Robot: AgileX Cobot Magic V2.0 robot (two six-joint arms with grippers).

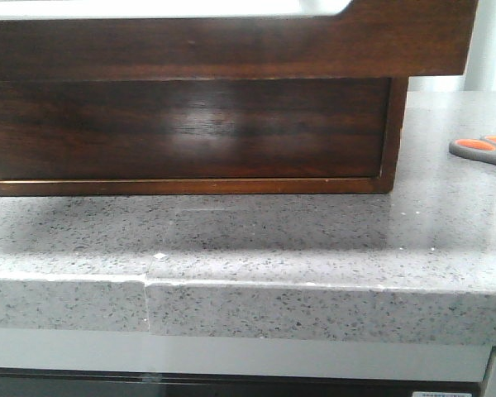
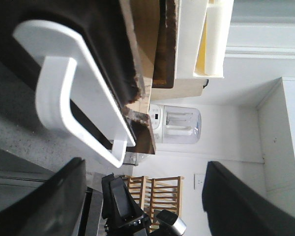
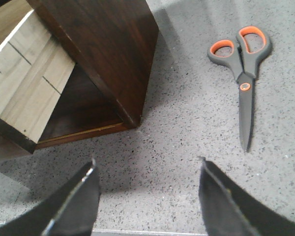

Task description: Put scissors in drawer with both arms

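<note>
Speckled grey counter (image 1: 256,240) fills the foreground of the front view, its edge nearest the camera. Behind it, from ten o'clock to one o'clock, stands the dark brown cabinet (image 1: 190,128), with the drawer (image 1: 231,45) pulled out above its lower front, whitish inside at the top. Scissors (image 1: 484,150) lie flat on the counter at three o'clock, well apart from the cabinet, closed, orange loops showing. In the right wrist view the right gripper (image 3: 147,196) hovers over bare counter, fingers spread apart, gripping nothing. In the left wrist view the left gripper (image 2: 142,206) has its fingers wide apart, beside a white handle (image 2: 69,103).
</note>
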